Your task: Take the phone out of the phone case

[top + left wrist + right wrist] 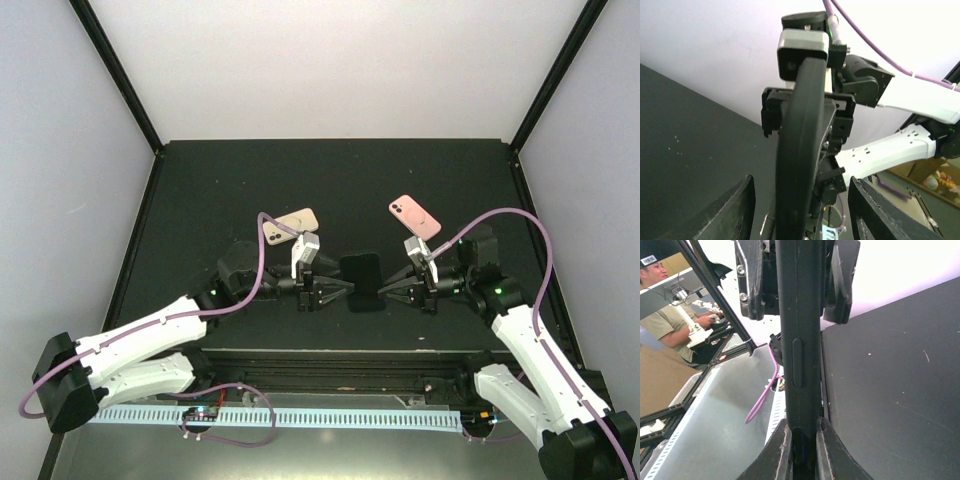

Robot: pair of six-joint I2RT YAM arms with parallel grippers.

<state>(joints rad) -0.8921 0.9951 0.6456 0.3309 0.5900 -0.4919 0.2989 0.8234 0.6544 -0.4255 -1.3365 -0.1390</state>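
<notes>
A black phone case [360, 282] is held up edge-on above the table's near middle, between both arms. Whether the phone sits in it I cannot tell; nothing but black shows. My right gripper [388, 290] is shut on the case's right end. In the right wrist view the case [799, 340] rises from between the pinching fingers [777, 455], and the right gripper [802, 455] squeezes its edge. My left gripper [335, 290] is open. In the left wrist view the case [800, 150] stands between the wide-apart fingers [735, 210] of the left gripper [802, 215], touching neither.
A beige phone [290, 225] lies on the black table [200, 200] behind the left gripper, and a pink phone [414, 216] behind the right gripper. White walls with black posts enclose the back and sides. A metal rail [330, 415] runs along the front.
</notes>
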